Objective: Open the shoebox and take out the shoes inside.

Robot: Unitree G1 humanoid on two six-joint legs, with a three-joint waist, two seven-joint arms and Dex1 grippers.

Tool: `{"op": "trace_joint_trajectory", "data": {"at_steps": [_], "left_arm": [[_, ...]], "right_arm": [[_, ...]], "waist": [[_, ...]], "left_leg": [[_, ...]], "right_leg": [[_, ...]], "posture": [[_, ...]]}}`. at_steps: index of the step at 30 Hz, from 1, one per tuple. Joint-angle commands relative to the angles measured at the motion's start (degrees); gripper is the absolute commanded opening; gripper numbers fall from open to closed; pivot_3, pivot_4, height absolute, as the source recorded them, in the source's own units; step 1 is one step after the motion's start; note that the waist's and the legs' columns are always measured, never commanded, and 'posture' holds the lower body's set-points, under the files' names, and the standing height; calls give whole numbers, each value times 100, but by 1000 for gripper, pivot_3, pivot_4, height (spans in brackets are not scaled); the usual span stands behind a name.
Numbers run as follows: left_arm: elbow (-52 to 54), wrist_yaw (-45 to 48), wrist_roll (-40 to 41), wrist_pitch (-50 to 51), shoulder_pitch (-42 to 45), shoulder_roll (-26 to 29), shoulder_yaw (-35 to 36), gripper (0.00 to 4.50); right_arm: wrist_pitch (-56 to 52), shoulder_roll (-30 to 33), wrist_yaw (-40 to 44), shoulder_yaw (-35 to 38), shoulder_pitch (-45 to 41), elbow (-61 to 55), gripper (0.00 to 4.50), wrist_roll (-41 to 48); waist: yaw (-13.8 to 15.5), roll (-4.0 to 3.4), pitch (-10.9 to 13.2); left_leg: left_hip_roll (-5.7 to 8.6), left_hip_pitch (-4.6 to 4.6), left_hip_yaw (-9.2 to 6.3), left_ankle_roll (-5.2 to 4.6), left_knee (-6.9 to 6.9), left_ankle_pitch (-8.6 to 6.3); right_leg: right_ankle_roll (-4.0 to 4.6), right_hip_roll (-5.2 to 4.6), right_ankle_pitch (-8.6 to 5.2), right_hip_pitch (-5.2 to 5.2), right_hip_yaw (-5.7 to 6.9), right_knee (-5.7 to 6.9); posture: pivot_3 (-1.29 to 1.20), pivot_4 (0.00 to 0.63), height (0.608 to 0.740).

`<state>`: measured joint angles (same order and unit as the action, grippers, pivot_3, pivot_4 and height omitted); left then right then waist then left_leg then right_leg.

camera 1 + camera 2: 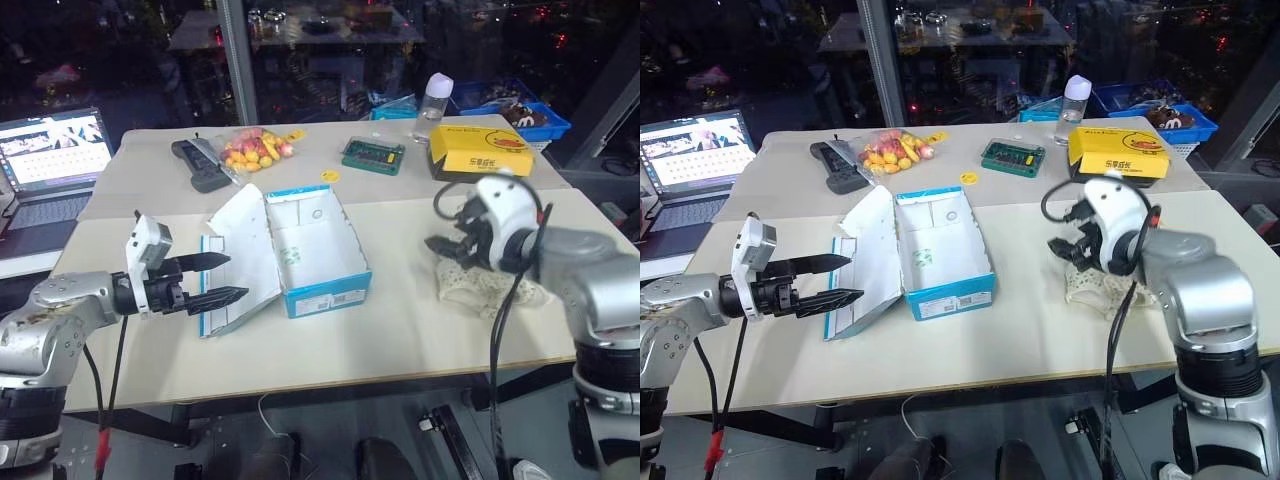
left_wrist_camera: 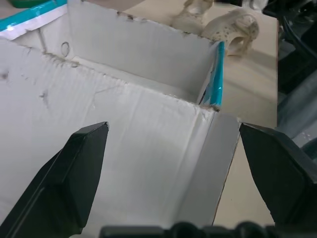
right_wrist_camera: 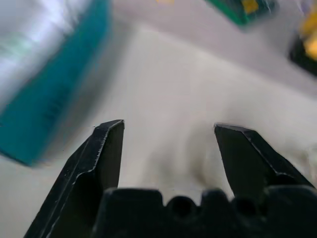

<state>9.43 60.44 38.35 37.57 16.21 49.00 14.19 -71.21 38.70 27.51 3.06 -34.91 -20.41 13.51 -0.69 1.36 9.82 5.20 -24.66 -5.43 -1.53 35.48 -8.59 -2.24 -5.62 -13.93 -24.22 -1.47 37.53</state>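
Left hand [image 1: 215,280], lower left of the head view: two black fingers spread wide, gripping nothing, tips just beside the white inner face of the lid [image 1: 245,262].

Shoebox [image 1: 322,253], centre of frame on the counter [image 1: 420,330]: blue walls, white interior, lid hinged open and leaning toward the left hand. No shoe is visible inside; the interior reads as bare.

Shoes [image 1: 478,283], right of centre: cream, lacy pair lying on the counter, apart from the box, partly behind the right arm.

Right hand [image 3: 168,136], right of centre above the shoes: fingers apart, nothing between them in its wrist view.

Step in hand, by judgement: both shoes appear out, so the task looks near its end. Handling note: draw the right hand up and clear without snagging the perforated uppers; keep the left hand off the lid so the light box does not slide.

Surrounding items, upper frame: yellow box [image 1: 480,150], clear bottle [image 1: 434,105], green board [image 1: 373,155], bag of sweets [image 1: 252,150], laptop [image 1: 55,160].
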Motion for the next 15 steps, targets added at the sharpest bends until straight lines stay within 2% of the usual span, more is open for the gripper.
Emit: {"op": "trace_joint_trajectory", "data": {"at_steps": [1,4,6,10,15], "left_arm": [[173,-767,-18,-161,-34,-355,462,4500],[231,-2262,-573,-534,-222,-1142,776,4500],[397,-3098,-778,-657,-394,-1652,1027,4500],[764,-4689,-1544,-1231,-896,-2676,1319,4500],[694,-5405,-1761,-1467,-1095,-3253,1416,4500]], "right_arm": [[386,-773,-972,189,323,-234,3461,-379],[1009,-1679,-1881,310,1117,-522,3461,-746],[1459,-2127,-2137,422,1464,-766,3461,-769],[2674,-2574,-2444,273,2054,-771,3461,-1009],[3511,-3028,-2546,563,2189,-252,3461,-829]], "waist": [[-4,0,-1],[2,4,-7],[-5,3,-13],[-6,13,-20],[-1,23,-26]], "left_leg": [[0,1,0,0,0,0],[-2,7,0,0,-6,0],[0,6,1,2,-9,1],[1,18,9,2,1,-1],[-3,53,23,41,1,-20]], "right_leg": [[0,0,0,-2,-5,6],[0,7,0,0,-10,5],[-4,11,3,-4,-22,7],[-15,21,10,7,-36,6],[-14,34,18,34,-41,11]], "posture": [[0,150,738],[0,150,738],[0,150,738],[0,150,738],[0,150,738]]}}
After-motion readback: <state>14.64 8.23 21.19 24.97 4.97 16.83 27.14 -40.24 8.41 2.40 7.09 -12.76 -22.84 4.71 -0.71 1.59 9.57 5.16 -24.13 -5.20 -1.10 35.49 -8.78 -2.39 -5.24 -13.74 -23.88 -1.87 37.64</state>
